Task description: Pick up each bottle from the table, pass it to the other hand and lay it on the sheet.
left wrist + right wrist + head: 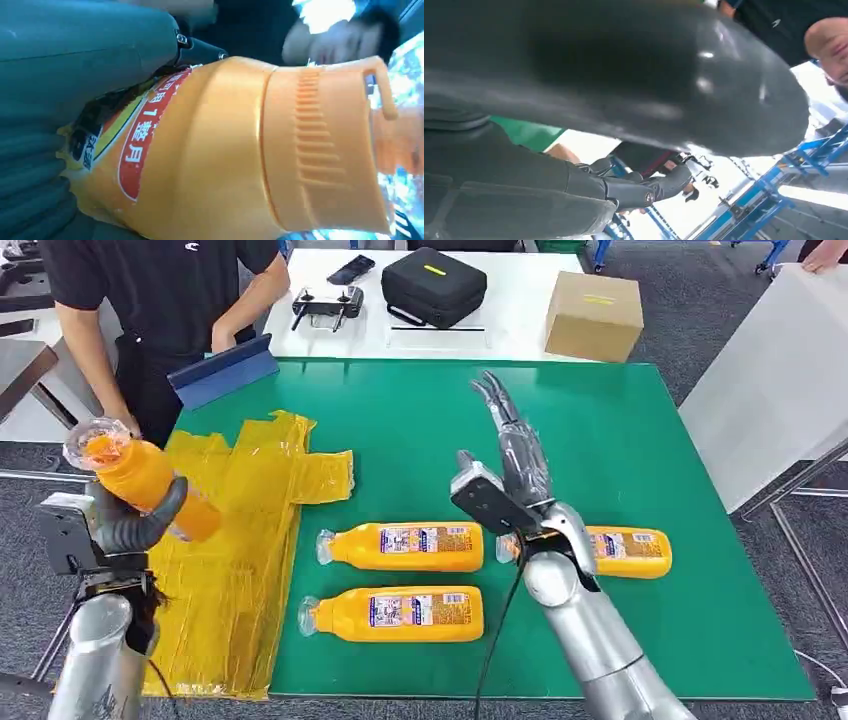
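At the left of the head view, the left hand (140, 520) holds an orange bottle (140, 475) up over the yellow sheet (235, 540). The bottle is tilted, its long side slanting, and its clear cap points to the upper left. The right hand (515, 465) is in the middle of the frame, holding nothing, fingers straight and apart, pointing up. Three more bottles lie flat on the green worktop (620, 440), caps pointing left: two (405, 546) (395, 614) near the sheet's edge, one (625, 551) partly behind the right arm. A person (165, 300) stands at the upper left beside a blue board (225, 370).
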